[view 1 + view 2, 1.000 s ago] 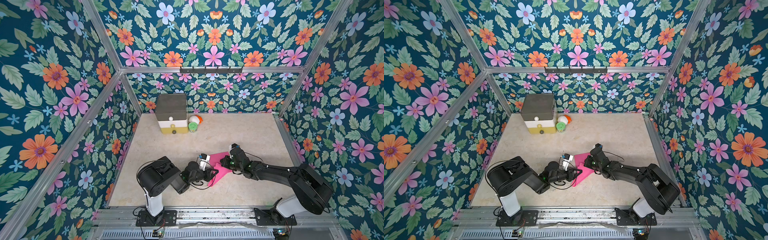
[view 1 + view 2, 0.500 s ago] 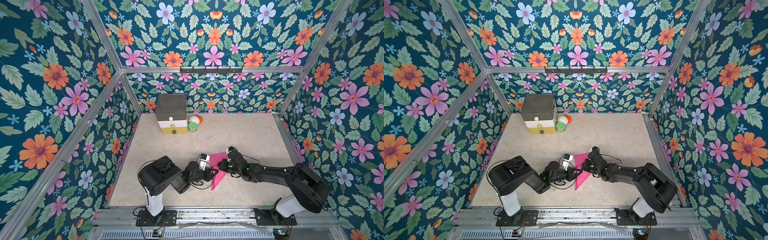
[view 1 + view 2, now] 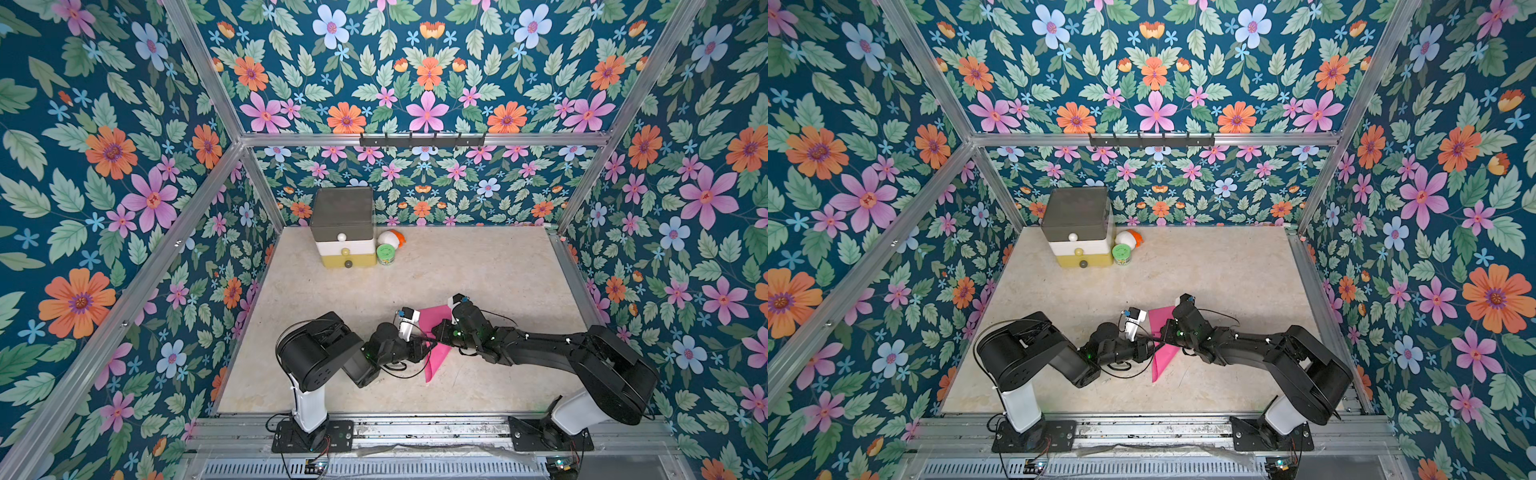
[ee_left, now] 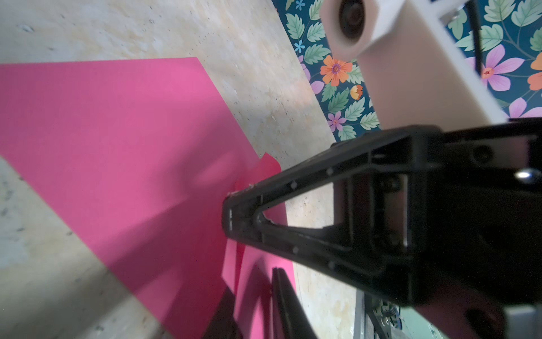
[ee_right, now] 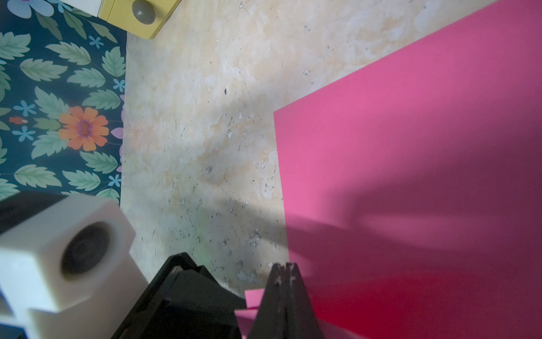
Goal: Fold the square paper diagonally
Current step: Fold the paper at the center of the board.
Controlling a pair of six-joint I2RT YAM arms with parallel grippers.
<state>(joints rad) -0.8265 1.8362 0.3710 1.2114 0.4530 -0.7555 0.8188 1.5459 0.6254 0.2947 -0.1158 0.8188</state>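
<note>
Beige tabletop (image 3: 478, 270): pink paper (image 3: 438, 359) between both arms, long axis running front-to-back. Right gripper (image 5: 286, 268) clamped on paper corner. Left gripper (image 3: 424, 345) just beside it, grip unclear.

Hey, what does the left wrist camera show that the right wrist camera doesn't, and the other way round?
Only the left wrist view shows the right hand from the side, its tip at a lifted corner of the pink paper. Only the right wrist view shows the yellow drawer with its grey knob, and the right hand's fingers pressed together on the paper. Both show the paper lying on the beige table, the flowered wall, and the other arm's white camera block.
</note>
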